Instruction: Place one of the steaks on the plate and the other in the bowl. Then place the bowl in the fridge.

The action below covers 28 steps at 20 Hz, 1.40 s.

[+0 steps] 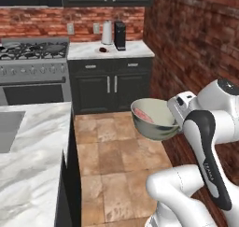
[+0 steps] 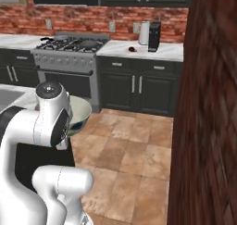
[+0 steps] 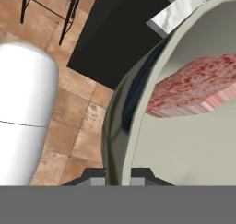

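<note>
While the white arm holds it out above the tiled floor (image 1: 112,160), the bowl (image 1: 154,119) hangs in the air with one steak (image 1: 143,115) lying inside on its cream bottom. In the hand view the claw (image 3: 119,174) sits at the bowl's rim, one dark fingertip (image 3: 94,176) outside the grey-olive wall and the other inside, so the claw is clamped on the bowl's wall. The steak shows there as a thick pinkish-red slab with pale streaks, resting against the inner slope of the bowl.

In the left base view the bowl is tilted a little toward the camera, just in front of the arm's wrist, with the brick wall (image 1: 196,44) to its right. In the right base view the bowl (image 2: 78,113) peeks out from behind the arm's upper joint.

Far behind, a marble desk (image 1: 109,49) over dark cabinets carries a small dark red item (image 1: 103,49), a white cylinder (image 1: 107,32) and a black appliance (image 1: 120,35). A gas stove (image 1: 33,51) stands left of that desk, and a marble island desk (image 1: 28,160) fills the near left.
</note>
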Available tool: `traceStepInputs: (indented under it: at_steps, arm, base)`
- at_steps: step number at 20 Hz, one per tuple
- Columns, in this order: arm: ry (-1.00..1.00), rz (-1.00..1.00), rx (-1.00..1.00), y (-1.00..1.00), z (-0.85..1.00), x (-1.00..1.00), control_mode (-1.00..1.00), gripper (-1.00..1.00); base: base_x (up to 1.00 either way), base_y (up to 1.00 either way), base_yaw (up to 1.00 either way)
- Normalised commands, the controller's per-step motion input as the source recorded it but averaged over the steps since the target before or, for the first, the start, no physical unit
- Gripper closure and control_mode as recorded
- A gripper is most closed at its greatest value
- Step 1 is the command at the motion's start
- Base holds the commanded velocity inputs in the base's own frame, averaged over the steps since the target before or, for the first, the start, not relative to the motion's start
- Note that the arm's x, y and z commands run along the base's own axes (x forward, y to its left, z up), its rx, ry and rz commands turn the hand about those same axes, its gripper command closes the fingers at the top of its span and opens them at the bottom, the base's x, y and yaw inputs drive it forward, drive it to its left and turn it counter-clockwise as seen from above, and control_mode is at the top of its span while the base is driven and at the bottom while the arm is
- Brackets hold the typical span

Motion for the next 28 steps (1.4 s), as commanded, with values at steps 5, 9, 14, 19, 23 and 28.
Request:
traceStepInputs:
  at_steps: [5,9,14,19,23,28]
  arm:
    - [0.0,0.0,0.0,0.0,0.0,0.0,1.0,1.0]
    - [0.0,0.0,0.0,0.0,0.0,0.0,1.0,1.0]
    - [0.0,0.0,0.0,0.0,0.0,0.0,1.0,1.0]
    - [0.0,0.0,0.0,0.0,0.0,0.0,1.0,1.0]
    - [0.0,0.0,0.0,0.0,0.0,0.0,1.0,1.0]
    - [0.0,0.0,0.0,0.0,0.0,0.0,1.0,1.0]
  base:
    - [-0.82,0.07,0.0]
    - [-0.79,0.17,0.0]
    - [-0.75,0.28,0.09]
    - [-0.59,0.38,0.17]
    - [-0.44,0.38,0.26]
    - [-0.34,0.37,0.33]
